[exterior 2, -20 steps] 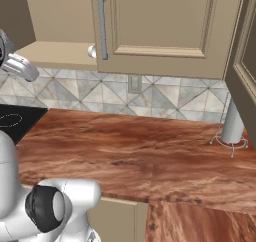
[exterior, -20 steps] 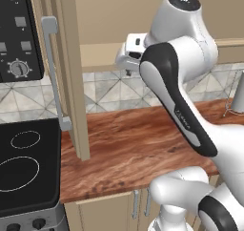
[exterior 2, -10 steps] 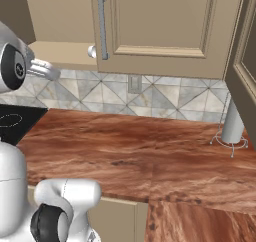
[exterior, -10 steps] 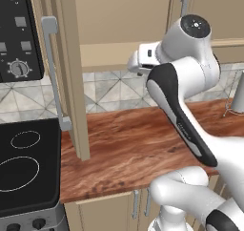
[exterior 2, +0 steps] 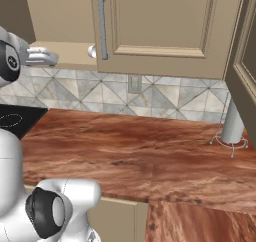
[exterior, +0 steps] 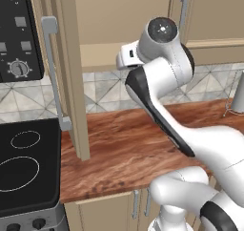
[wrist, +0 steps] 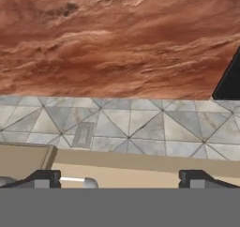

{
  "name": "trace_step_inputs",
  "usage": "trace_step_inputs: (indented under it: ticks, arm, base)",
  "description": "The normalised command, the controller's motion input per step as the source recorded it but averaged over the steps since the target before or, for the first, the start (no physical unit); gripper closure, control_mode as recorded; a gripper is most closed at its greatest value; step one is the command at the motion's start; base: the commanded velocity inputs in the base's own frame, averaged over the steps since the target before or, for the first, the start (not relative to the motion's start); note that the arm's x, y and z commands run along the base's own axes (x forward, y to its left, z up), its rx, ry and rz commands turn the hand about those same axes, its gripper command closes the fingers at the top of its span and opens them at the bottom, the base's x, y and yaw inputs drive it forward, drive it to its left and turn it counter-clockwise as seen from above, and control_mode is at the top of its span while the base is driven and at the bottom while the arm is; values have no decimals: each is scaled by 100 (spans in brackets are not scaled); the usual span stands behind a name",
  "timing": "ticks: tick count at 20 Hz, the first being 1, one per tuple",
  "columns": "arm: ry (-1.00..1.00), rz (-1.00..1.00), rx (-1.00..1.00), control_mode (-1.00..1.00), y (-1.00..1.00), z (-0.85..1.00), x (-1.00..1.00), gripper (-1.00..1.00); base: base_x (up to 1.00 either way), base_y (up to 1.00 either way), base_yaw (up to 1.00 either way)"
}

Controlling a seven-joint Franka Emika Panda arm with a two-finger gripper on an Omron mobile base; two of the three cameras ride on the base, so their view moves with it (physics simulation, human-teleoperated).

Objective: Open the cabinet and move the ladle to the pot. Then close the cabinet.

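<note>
The cabinet [exterior: 121,20] has its left door [exterior: 71,82] swung open toward me, while its right door [exterior 2: 160,21] is closed. My hand [exterior: 126,58] reaches into the open half at shelf height. In the hand view, which is rolled upside down, my gripper [wrist: 122,179] is open over the shelf edge. The ladle [wrist: 77,180] shows as a thin silvery rod with a rounded end just inside the left fingertip [wrist: 47,178]. Its round end [exterior 2: 92,51] also peeks out on the shelf beside the closed door's handle. The pot is out of view.
A black stovetop [exterior: 24,163] lies left of the wooden counter [exterior: 143,149]. A grey upright post on a wire base [exterior 2: 233,128] stands at the counter's back right. A closed cabinet [exterior 2: 245,61] juts in at the far right. The closed cabinet door's bar handle [exterior: 52,72] is close to my arm.
The arm's upper joints have turned and the hand has swung toward the open cabinet, ending level with the shelf. The jaws have stayed open.
</note>
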Motion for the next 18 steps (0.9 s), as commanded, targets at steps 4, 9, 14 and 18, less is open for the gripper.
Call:
trace_step_inputs:
  ticks: [4,9,14,18]
  arm:
    - [0,0,-6,-100,2,11,54,-100]
    - [0,0,1,-100,0,0,54,-100]
    - [0,0,1,-100,-2,0,50,-100]
    - [-7,0,0,-100,-17,0,39,-100]
  base:
    - [0,0,0]
    - [0,0,0]
    - [0,0,0]
    - [0,0,0]
